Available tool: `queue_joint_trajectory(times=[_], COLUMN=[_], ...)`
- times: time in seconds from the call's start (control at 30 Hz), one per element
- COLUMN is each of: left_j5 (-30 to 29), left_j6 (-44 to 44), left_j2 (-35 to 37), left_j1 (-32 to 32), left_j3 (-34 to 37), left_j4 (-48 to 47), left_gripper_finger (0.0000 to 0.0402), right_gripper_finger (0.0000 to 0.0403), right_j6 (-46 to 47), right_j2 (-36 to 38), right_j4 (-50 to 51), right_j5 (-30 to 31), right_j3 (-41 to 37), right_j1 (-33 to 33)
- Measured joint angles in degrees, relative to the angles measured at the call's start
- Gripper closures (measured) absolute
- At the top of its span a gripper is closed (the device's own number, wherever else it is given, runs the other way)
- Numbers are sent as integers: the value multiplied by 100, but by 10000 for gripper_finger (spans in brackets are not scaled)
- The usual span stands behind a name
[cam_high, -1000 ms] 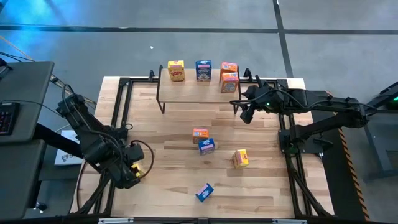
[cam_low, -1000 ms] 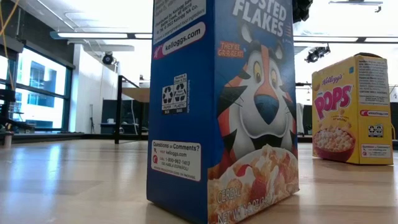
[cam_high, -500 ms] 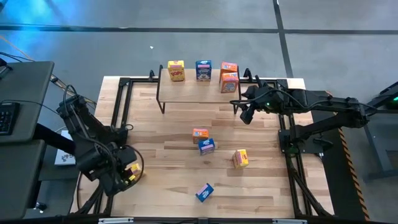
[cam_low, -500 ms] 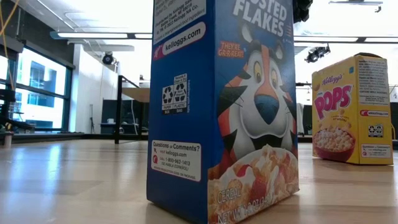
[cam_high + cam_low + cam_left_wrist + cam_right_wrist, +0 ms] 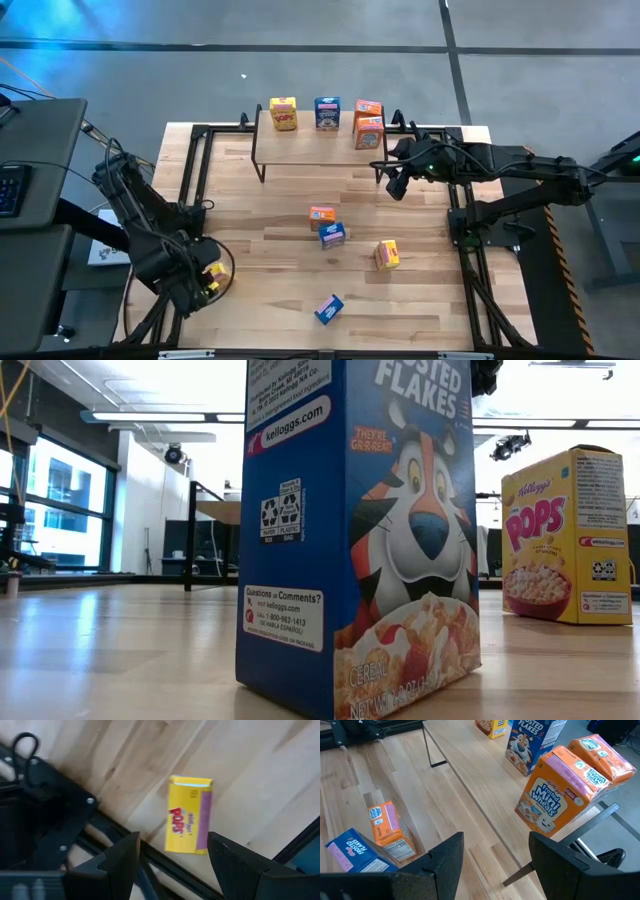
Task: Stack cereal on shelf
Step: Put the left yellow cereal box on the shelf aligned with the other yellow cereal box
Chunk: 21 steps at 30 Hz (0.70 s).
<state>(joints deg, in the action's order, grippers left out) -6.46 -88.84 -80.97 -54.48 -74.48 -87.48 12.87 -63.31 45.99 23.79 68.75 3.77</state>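
Apart, left gripper jaws over yellow box; right gripper jaws empty

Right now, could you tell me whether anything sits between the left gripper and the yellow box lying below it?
Nothing visible does: the left gripper has its fingers open over the yellow cereal box, lying flat on the table beside the black frame.

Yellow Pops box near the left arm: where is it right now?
The yellow Pops box lies flat on the table at its front-left edge, beside the black frame rail. The open left gripper hovers over it, not gripping.
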Motion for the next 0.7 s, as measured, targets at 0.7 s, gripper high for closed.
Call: queue_joint_trajectory(times=[0.7], left_j5=[18], left_j6=[-8], left_j2=[0], left_j1=[11], left_j3=[624], left_j4=[905], left_gripper_finger=[179], right_gripper_finger=[185], right_j6=[-46], right_j2=[-1], right_j4=[-87], right_j5=[2], right_j3=[0], right_j1=[-2])
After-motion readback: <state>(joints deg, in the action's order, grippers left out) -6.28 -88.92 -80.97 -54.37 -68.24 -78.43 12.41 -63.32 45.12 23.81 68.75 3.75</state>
